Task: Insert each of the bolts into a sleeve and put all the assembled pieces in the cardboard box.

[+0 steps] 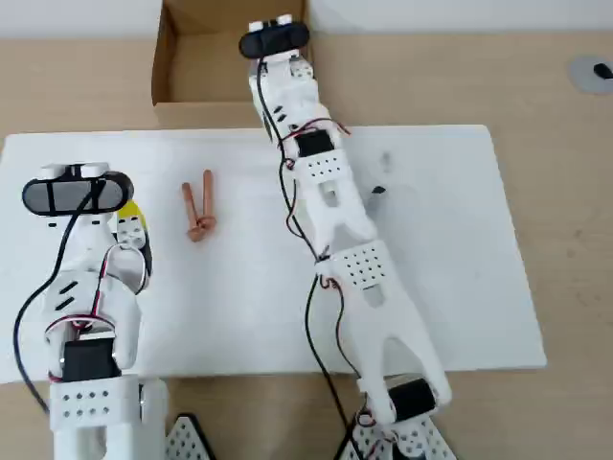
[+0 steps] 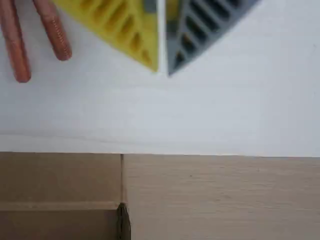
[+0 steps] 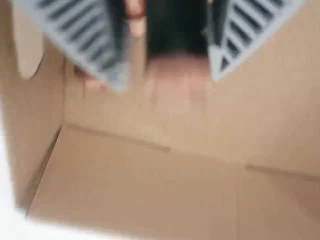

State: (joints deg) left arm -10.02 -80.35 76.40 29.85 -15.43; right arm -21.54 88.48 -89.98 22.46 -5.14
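Note:
Two copper bolts (image 1: pixel 198 207) lie side by side on the white mat, also seen as bolts (image 2: pixel 35 35) in the left wrist view. My left gripper (image 2: pixel 162 67) hovers just beside them, its yellow and grey fingertips together with nothing between. The right arm (image 1: pixel 321 172) stretches to the cardboard box (image 1: pixel 159 77) at the back. Inside the box (image 3: pixel 150 175), my right gripper (image 3: pixel 167 80) lets go of a black sleeve (image 3: pixel 177 25) with a copper bolt (image 3: pixel 134 15) in its end. The piece is above the box floor.
The white mat (image 1: pixel 431 287) covers most of the wooden table (image 1: pixel 565 192). The box's outer wall (image 2: pixel 60 200) stands just past the mat's far edge. A small grey disc (image 1: pixel 591 73) sits at the back right.

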